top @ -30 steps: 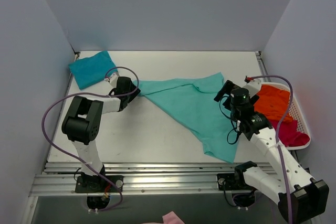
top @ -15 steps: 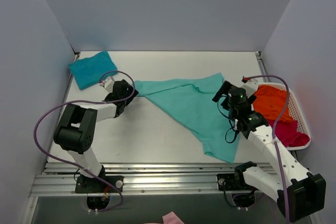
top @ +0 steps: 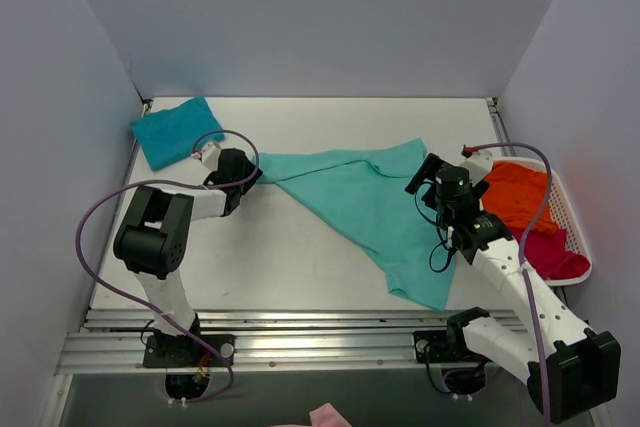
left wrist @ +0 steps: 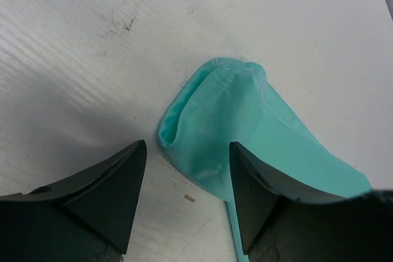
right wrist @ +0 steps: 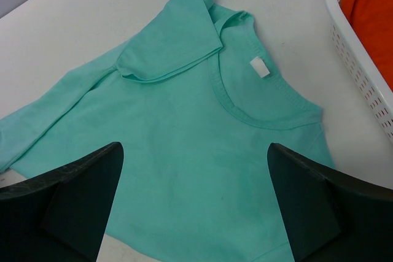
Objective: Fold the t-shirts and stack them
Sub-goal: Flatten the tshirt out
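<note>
One mint-green t-shirt (top: 370, 212) lies sprawled mid-frame on the counter (top: 300, 267), looks light and floppy so I'd pinch hems or corners; left claw (left wrist: 187, 151) is open around the bunched sleeve tip (left wrist: 215, 121), right claw (right wrist: 195, 148) gapes wide above the collar (right wrist: 258, 113).

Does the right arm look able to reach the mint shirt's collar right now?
Likely yes. The right claw hangs open over the mint shirt, whose collar lies uncovered just ahead; the white basket sits off to one side.
</note>
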